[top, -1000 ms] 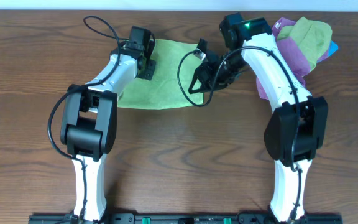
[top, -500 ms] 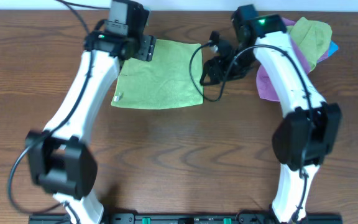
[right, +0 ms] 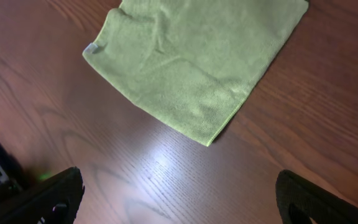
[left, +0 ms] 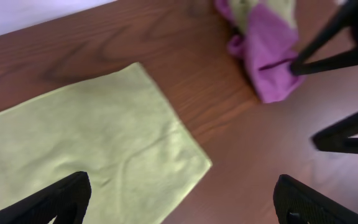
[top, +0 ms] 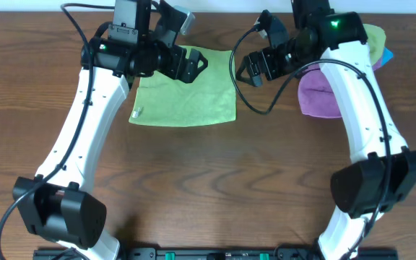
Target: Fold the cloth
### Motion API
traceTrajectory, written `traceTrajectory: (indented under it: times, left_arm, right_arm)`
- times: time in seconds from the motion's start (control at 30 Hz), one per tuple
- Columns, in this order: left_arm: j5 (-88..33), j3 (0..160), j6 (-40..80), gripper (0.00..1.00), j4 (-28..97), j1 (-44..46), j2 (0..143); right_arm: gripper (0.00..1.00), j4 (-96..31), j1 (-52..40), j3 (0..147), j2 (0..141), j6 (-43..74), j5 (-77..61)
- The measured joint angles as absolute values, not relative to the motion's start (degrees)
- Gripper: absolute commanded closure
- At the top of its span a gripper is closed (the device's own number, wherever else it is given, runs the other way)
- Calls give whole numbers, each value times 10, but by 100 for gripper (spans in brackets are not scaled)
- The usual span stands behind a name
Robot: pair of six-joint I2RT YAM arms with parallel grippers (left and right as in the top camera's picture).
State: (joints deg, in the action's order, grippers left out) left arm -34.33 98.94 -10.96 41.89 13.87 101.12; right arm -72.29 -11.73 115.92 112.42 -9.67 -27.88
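Since a second ago both arms have swung up toward the far edge of the table. The left arm, which lay across the far-left part of the cloth, still hides some of it there, and the cloth itself has not shifted in the last half second. The left gripper hangs over the cloth's far edge and the right gripper just off its far-right corner. In each wrist view the two fingertips stand far apart at the bottom corners of the picture with nothing between them, so both jaws are spread wide and hold nothing.

The cloth lies flat on the table near the middle of the far edge, close to square, its sides roughly in line with the table's edges. Its white tag sits at the near-left corner. The purple cloth is bunched well apart toward the far-right corner, mostly under the right arm.

How far along: the right wrist view shows a thickened, rolled-looking edge by the tag, which may mean one fold is already laid, but I cannot tell the layers for sure. If so, it reads as a fold just set down and let go; whether a further fold is left, these pictures do not settle
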Motion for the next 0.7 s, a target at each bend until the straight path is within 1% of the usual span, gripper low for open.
traceTrajectory:
  times: [0.13, 0.23, 0.33, 0.47, 0.5, 0.6, 0.7]
  left_arm:
    - [-333, 989, -108, 5, 435, 139, 1011]
    - [-270, 989, -96, 4, 478, 139, 1011]
    - [-202, 989, -76, 0, 511, 137, 1011]
    - [-148, 989, -52, 0, 550, 122, 1008]
    - [-142, 989, -48, 5, 561, 116, 1005]
    - [-122, 989, -40, 7, 607, 83, 986]
    - [-113, 980, -40, 6, 623, 44, 957]
  right_arm:
    - [1, -723, -108, 1159, 1108, -97, -250]
    - [1, -727, -99, 1159, 1091, -97, -218]
    - [1, -741, -97, 1159, 1075, -94, -182]
    - [1, -753, -92, 1156, 1053, -92, -155]
    - [1, -748, -88, 1150, 1044, -92, -152]
    - [1, -717, -72, 1098, 994, -92, -143]
    - [1, -660, -62, 1006, 922, -91, -138]
